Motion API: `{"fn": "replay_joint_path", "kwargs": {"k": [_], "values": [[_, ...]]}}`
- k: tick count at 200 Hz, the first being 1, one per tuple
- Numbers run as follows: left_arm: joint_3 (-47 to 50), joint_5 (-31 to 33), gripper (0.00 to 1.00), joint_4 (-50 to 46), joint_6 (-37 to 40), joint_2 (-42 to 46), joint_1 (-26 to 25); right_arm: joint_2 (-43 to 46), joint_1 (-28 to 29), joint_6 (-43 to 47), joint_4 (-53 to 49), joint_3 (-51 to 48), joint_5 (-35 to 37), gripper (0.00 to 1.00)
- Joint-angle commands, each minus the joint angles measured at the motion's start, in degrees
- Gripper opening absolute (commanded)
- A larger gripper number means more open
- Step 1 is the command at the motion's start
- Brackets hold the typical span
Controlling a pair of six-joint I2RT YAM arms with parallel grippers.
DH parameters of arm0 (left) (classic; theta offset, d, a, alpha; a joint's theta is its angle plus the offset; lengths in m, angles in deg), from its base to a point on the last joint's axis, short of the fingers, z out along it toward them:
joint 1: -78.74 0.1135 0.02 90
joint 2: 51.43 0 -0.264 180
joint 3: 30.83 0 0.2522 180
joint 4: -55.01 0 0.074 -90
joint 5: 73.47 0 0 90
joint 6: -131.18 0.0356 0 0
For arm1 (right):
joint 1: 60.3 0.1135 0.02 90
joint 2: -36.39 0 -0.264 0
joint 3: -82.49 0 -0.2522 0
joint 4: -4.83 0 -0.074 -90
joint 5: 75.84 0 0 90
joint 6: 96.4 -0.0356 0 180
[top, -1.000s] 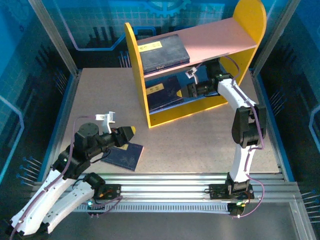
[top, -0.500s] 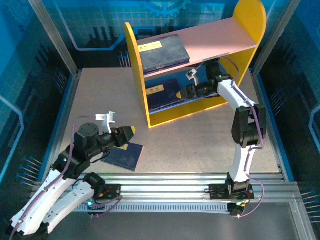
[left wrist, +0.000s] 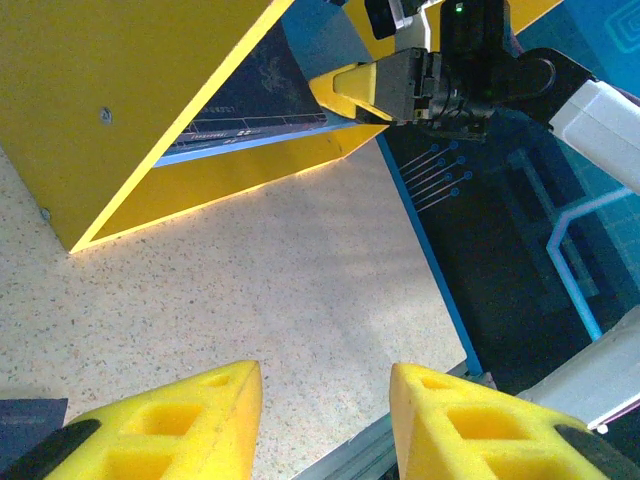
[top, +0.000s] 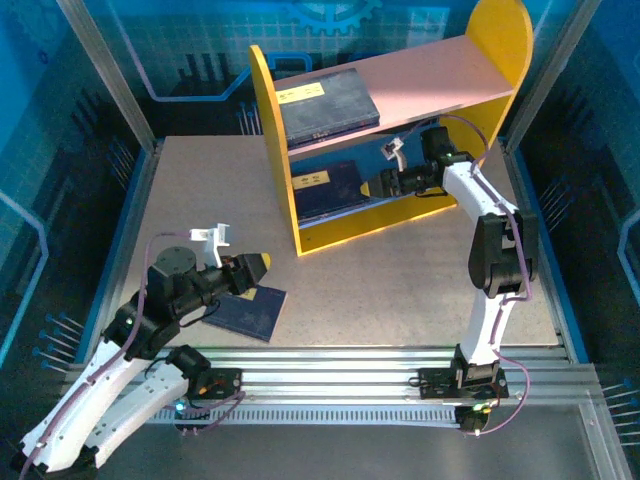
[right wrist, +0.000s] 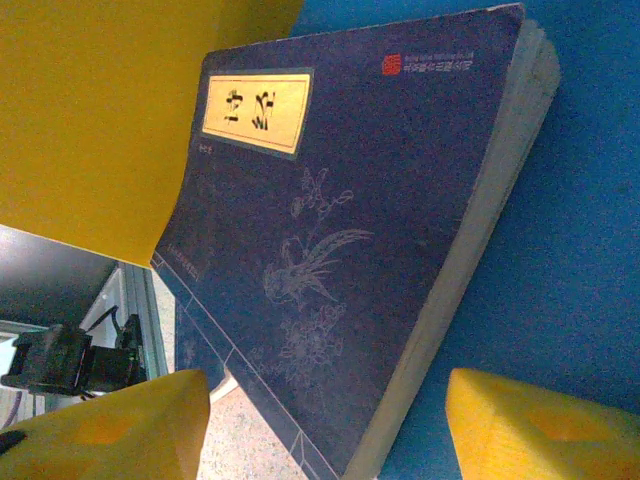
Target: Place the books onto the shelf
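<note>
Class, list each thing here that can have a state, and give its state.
Top book: flat on the pink board.
Lower book: flat on the blue board.
Third book: on the table, not shelved.
Left gripper: open, empty.
Right gripper: open, at the lower book.

Table top [top: 200,210] looked like a matt speckled laminate, kind of stone-effect, a bit grainy. The shelf [top: 272,150] was smooth painted board with a soft sheen on the yellow side. The book [right wrist: 380,220] on its blue board had a matt navy paper cover with a faint printed flower pattern, plus cream paper page edges. The fingers [left wrist: 170,435] on the left gripper [left wrist: 325,415] looked like matt yellow plastic. The rail [top: 340,362] up front was ridged bare metal.
</note>
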Motion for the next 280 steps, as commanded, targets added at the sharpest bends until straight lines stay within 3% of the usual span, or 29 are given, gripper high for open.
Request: {"fn": "replay_joint_path", "kwargs": {"k": [1, 189, 280], "values": [[-1.05, 0.76, 0.39, -0.23, 0.97, 0.53, -0.16, 1.71, -0.73, -0.31, 0.20, -0.60, -0.07, 0.65], [-0.97, 0.67, 0.39, -0.32, 0.79, 0.66, -0.17, -3.00, 3.88, 0.91, -3.19, 6.03, -0.09, 0.65], [-0.93, 0.77, 0.39, -0.67, 0.84, 0.90, -0.15, -2.33, 2.18, -1.77, -1.09, 5.21, 0.85, 0.65]]}}
